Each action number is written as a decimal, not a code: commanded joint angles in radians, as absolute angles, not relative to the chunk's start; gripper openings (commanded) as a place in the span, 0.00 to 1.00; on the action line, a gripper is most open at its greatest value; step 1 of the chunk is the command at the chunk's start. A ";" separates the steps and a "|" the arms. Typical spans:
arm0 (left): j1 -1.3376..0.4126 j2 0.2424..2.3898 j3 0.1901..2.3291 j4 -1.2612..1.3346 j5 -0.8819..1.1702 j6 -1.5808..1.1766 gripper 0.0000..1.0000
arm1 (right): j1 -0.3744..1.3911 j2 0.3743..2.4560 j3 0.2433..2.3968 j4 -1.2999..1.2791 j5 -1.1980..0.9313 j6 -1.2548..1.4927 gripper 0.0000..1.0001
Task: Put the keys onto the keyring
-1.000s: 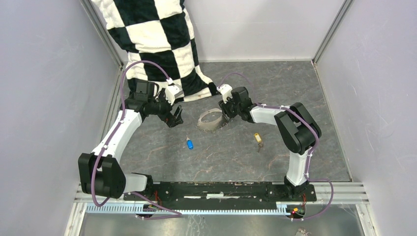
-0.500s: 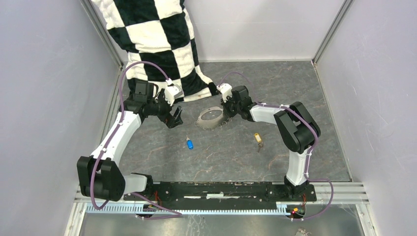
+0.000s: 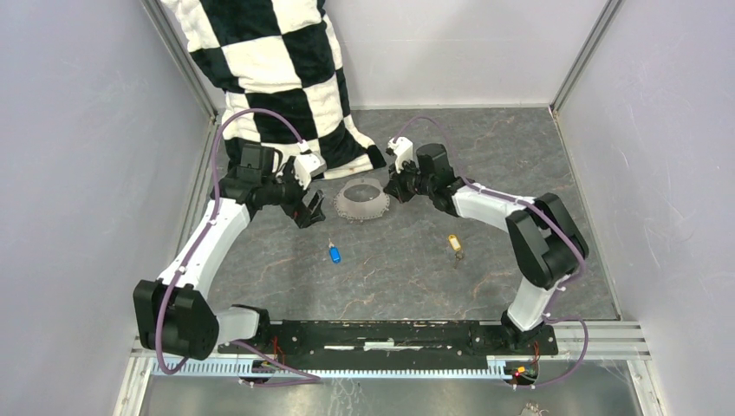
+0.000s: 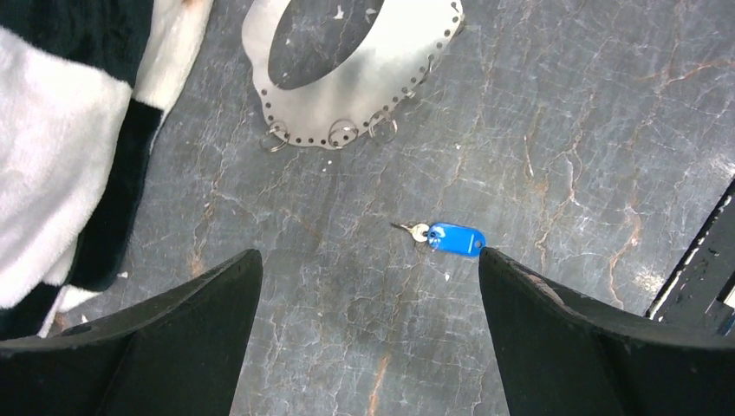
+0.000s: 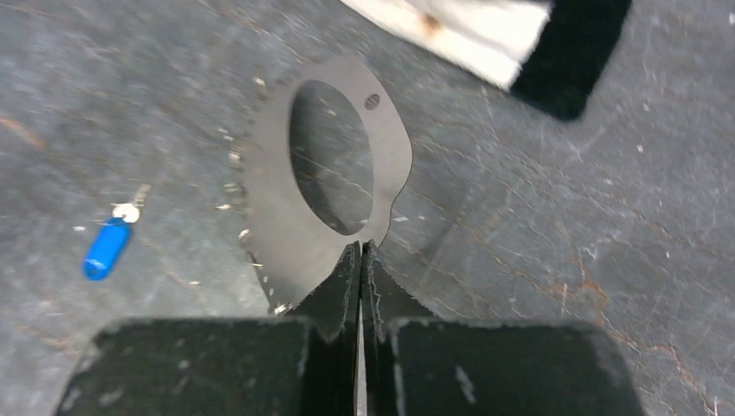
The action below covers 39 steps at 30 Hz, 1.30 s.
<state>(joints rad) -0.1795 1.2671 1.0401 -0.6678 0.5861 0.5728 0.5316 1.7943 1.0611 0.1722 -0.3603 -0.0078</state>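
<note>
The keyring (image 3: 360, 211) is a flat grey oval band with a row of holes and a few small wire rings along one edge. My right gripper (image 3: 390, 191) is shut on its right rim, the fingers pinching the band in the right wrist view (image 5: 360, 247); the keyring (image 5: 277, 225) hangs ahead of them. My left gripper (image 3: 312, 211) is open and empty, just left of the keyring (image 4: 364, 95). The blue key (image 3: 334, 253) lies on the floor, close to my left gripper's (image 4: 368, 260) right fingertip (image 4: 498, 264). The blue key also shows in both wrist views (image 4: 455, 238) (image 5: 106, 247). The yellow key (image 3: 453, 244) lies further right.
A black-and-white checked blanket (image 3: 277, 69) hangs down the back left corner onto the floor, right behind my left gripper (image 4: 61, 147) (image 5: 485, 26). Grey walls close in both sides and the back.
My right gripper has carried the keyring left and towards the back, closer to my left gripper. The left gripper has barely moved. Both keys have stayed put.
</note>
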 commanded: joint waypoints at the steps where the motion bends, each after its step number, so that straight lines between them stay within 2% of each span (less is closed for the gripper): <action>1: -0.212 1.226 1.085 -0.674 0.625 0.640 1.00 | 0.556 1.668 1.025 0.239 -0.473 0.046 0.00; 11: -0.349 1.163 1.170 -0.819 0.677 0.803 1.00 | 0.643 1.493 1.022 0.174 -0.646 0.110 0.00; 17: -0.405 1.079 1.174 -0.783 0.760 0.814 0.96 | 0.695 1.398 1.022 0.152 -0.738 0.158 0.00; 24: -0.444 0.979 1.132 -0.759 0.855 0.838 1.00 | 0.742 1.315 1.044 0.146 -0.883 0.172 0.00; 39: -0.517 0.961 1.107 -0.819 0.910 0.820 0.99 | 0.886 1.312 1.156 0.151 -0.896 0.188 0.00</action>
<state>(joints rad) -0.5037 0.9680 1.1145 -0.7860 0.8665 0.8093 0.8658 1.3285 1.0908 0.1104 -0.8837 0.1726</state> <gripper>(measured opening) 0.996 0.006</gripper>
